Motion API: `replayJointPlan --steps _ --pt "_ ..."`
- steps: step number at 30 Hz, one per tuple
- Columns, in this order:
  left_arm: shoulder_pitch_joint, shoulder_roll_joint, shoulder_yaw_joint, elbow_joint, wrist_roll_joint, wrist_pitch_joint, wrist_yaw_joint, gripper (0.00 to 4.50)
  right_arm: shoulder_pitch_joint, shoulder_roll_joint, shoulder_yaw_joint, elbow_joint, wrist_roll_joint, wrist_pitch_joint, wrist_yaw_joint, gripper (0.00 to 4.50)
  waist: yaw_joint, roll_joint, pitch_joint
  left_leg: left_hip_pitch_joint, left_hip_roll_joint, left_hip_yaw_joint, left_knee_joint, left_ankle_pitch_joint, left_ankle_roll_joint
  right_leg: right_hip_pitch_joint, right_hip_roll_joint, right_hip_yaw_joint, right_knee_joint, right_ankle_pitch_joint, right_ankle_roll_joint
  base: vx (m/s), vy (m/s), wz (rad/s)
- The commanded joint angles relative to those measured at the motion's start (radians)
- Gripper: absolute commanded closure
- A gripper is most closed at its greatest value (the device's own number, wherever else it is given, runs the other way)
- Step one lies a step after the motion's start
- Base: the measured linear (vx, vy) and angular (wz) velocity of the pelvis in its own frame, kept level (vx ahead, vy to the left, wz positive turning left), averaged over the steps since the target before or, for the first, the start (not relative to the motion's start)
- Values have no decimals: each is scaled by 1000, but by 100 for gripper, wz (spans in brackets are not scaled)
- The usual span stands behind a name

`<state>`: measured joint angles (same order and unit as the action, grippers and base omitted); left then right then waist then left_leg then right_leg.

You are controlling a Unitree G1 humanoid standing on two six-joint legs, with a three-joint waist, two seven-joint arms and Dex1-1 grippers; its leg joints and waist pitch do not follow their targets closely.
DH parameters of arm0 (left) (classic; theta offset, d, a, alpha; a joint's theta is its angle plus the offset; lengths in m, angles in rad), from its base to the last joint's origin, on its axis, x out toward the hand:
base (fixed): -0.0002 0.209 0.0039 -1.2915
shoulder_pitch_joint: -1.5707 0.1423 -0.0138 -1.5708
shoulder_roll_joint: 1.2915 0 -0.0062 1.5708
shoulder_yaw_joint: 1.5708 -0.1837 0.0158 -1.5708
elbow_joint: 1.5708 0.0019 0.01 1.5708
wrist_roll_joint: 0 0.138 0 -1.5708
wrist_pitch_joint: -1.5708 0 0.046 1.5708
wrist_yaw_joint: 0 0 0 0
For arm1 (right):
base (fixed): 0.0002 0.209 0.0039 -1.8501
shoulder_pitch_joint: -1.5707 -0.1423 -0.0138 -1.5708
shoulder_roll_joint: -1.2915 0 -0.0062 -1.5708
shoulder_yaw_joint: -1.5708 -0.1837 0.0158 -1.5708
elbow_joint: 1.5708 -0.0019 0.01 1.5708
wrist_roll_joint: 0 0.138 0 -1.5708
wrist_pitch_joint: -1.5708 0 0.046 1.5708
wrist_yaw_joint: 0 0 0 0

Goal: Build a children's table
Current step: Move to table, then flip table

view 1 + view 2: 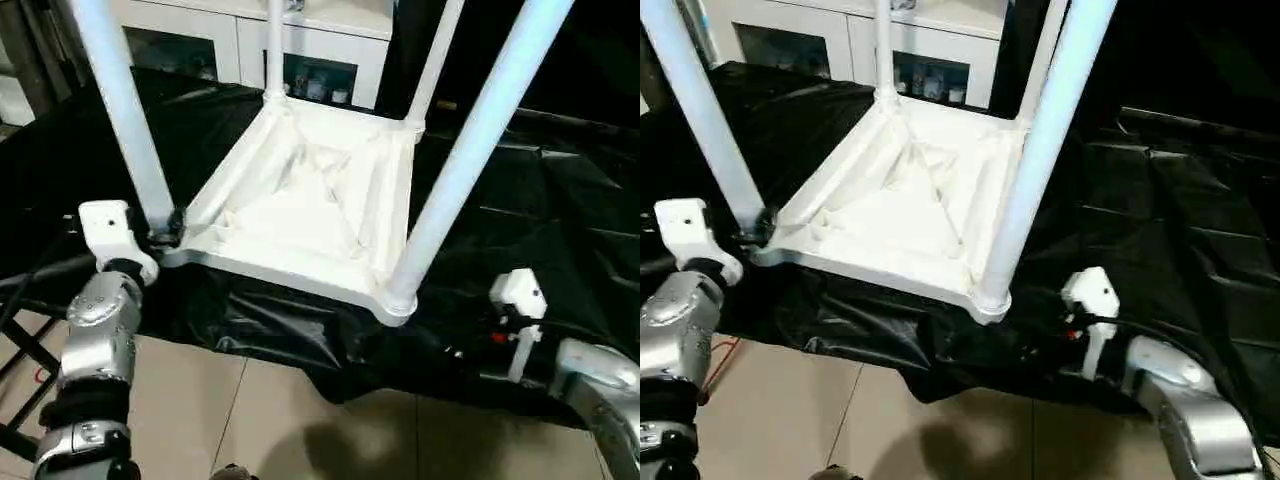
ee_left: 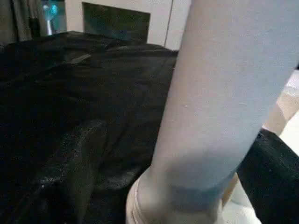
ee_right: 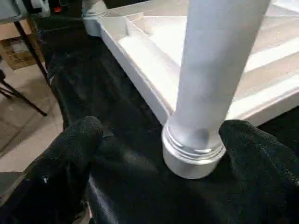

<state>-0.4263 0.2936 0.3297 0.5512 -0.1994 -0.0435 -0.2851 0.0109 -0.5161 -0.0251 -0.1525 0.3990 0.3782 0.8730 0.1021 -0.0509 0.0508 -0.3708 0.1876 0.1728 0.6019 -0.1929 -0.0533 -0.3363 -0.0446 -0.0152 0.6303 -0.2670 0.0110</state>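
Note:
The children's table lies upside down on the black-draped work table, its white ribbed underside (image 1: 300, 200) facing up. All of its white tube legs stand in the corner sockets: near left leg (image 1: 125, 110), near right leg (image 1: 470, 150), and two far legs (image 1: 274, 45) (image 1: 435, 60). My left gripper (image 2: 177, 154) is open at the base of the near left leg, one black finger (image 2: 70, 163) on each side of the tube. My right gripper (image 3: 163, 135) is open too, facing the near right leg's socket (image 3: 191, 154), which stands just ahead between its fingers (image 3: 60, 163).
Black cloth (image 1: 560, 200) covers the work table and hangs over its near edge. A white cabinet (image 1: 330, 45) with glass doors stands behind. Tiled floor (image 1: 270, 420) lies below. A black stand's legs (image 1: 20, 350) show at the left, and a cardboard box (image 3: 16, 46) sits on the floor.

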Motion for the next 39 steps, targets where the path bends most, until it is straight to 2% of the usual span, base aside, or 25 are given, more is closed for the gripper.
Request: replayJointPlan --steps 1,5,11,12,14,18,19,24,30,33,34,36,38,39 --pt "-17 3 -21 17 -1 -11 -39 21 -8 -12 -13 0 6 -16 -2 0 3 2 -51 22 53 -22 -75 -122 34 13 -94 34 -67 110 -212 0 0 0" --pt "-15 -4 -38 41 11 -9 -38 56 -26 -10 -10 -2 26 -8 12 0 5 0 -50 23 53 -22 -76 -129 32 12 -97 35 -69 71 -203 0 0 0" --pt "-21 -5 -58 74 15 -18 -61 99 -27 -27 8 -20 48 15 69 0 14 -4 -53 22 55 -22 -74 -105 43 14 -98 35 -64 116 -204 0 0 0" --pt "-22 -6 -62 74 15 -13 -64 99 -26 -31 10 -23 54 22 78 0 14 -8 -52 22 55 -21 -74 -104 44 14 -98 35 -65 119 -205 0 0 0" --pt "-27 -3 -70 80 18 -6 -71 131 -23 -42 16 -28 67 41 98 0 15 -7 -51 22 55 -21 -75 -106 45 13 -98 34 -65 115 -206 0 0 0" --pt "-38 1 -81 96 17 -4 -90 153 -20 -54 24 -27 80 54 123 0 17 -8 -49 22 55 -21 -76 -120 40 13 -99 34 -68 86 -203 0 0 0" --pt "-42 0 -85 100 13 -2 -100 167 -19 -57 26 -27 86 60 132 0 18 -5 -50 23 55 -22 -76 -123 37 12 -99 34 -68 81 -203 0 0 0" --pt "-56 -5 -102 114 5 7 -129 199 -26 -58 27 -24 90 65 139 0 26 -6 -50 25 56 -21 -76 -122 35 11 -101 34 -67 87 -204 0 0 0" --pt "-76 -1 -130 166 31 4 -153 216 -31 -58 33 -16 82 55 136 0 40 -7 -52 26 55 -19 -75 -112 36 10 -101 33 -65 108 -194 0 0 0" --pt "-89 -12 -124 155 0 40 -174 223 -31 -56 32 -17 79 55 134 0 40 -7 -51 26 55 -20 -77 -128 31 9 -102 33 -67 89 -193 0 0 0" --pt "-91 -27 -110 132 -28 70 -170 224 -31 -54 32 -20 79 55 131 0 41 1 -50 28 56 -21 -79 -144 25 6 -103 32 -68 69 -199 0 0 0" --pt "-92 -40 -99 114 -49 90 -160 225 -31 -52 33 -23 79 56 129 0 39 -4 -50 28 56 -21 -80 -158 21 8 -104 32 -69 57 -207 0 0 0" --pt "-86 -116 -64 18 -134 185 -108 225 -28 -39 43 -39 86 62 122 0 40 -4 -50 28 56 -21 -79 -156 25 7 -105 31 -70 56 -215 0 0 0" --pt "-79 -142 -63 -15 -154 208 -91 225 -25 -33 49 -46 86 64 118 0 41 -5 -49 27 58 -20 -79 -155 27 6 -107 31 -68 65 -230 0 0 0"
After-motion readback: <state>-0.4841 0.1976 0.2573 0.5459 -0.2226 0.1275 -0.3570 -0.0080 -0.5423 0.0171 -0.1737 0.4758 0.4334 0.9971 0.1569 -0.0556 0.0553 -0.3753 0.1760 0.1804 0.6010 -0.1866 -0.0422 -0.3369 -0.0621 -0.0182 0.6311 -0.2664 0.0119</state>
